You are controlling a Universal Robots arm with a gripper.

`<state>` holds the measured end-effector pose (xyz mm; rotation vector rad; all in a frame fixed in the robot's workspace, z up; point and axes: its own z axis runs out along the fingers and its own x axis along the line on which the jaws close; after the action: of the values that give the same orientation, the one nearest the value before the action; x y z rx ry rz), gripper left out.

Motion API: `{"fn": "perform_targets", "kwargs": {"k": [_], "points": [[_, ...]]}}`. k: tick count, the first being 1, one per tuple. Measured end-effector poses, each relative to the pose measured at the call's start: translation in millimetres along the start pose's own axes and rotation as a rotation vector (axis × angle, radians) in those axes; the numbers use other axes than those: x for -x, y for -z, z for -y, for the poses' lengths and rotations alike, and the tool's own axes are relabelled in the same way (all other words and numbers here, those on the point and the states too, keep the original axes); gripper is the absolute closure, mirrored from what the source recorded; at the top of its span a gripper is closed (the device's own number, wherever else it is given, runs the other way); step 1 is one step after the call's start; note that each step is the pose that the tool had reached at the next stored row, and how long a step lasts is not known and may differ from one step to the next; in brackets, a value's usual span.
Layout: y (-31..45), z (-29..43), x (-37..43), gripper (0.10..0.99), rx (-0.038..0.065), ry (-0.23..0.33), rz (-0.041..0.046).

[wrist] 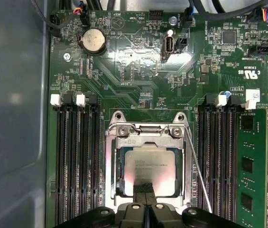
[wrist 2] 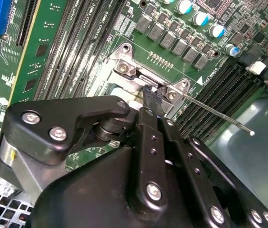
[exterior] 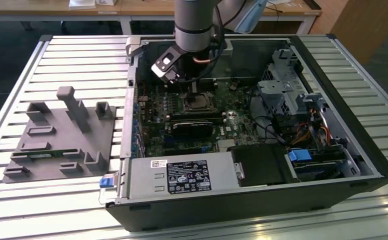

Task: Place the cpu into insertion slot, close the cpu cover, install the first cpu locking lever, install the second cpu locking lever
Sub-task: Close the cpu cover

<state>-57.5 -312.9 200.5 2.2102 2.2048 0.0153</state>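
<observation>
First wrist view: looking straight down on the board (wrist: 138, 80). At its middle, the cpu (wrist: 149, 164), lying flat in its socket, dull silver top showing through the window of the cover (wrist: 116, 156). Down over the chip, that cover, hinged at the end with two screws and level with the board as far as can be told. Beside it, a lever (wrist: 198, 175): thin bare rod slanting off from the hinge corner, across toward the memory slots (wrist: 219, 156), clear of the cover's side. At the cover's unhinged edge, the gripper (wrist: 143, 186): fingers closed to a thin slit, tips on or just over the cpu's near edge. Cannot tell whether anything thin is nipped between them.

Second wrist view: black tips down against the cover's rim near one screw, rod running away past the memory slots and ending in a small knob.

Exterior view: case (exterior: 247, 210) lying open on a slatted table (exterior: 367, 75). Reaching in from above, the arm (exterior: 194, 20), gripper right over the slot (exterior: 198, 103), just beyond a black heatsink (exterior: 194, 127). On the table at the exterior view's left, well apart from the case, a grey fixture (exterior: 60, 135).
</observation>
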Motion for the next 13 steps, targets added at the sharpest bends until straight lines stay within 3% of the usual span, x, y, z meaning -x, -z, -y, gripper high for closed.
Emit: {"fn": "perform_targets", "kwargs": {"k": [6, 13], "points": [[-1.0, -0.5, 0.0, 0.98, 0.0, 0.0, 0.0001], [8.3, -1.0, 0.0, 0.98, 0.0, 0.0, -0.0003]]}}
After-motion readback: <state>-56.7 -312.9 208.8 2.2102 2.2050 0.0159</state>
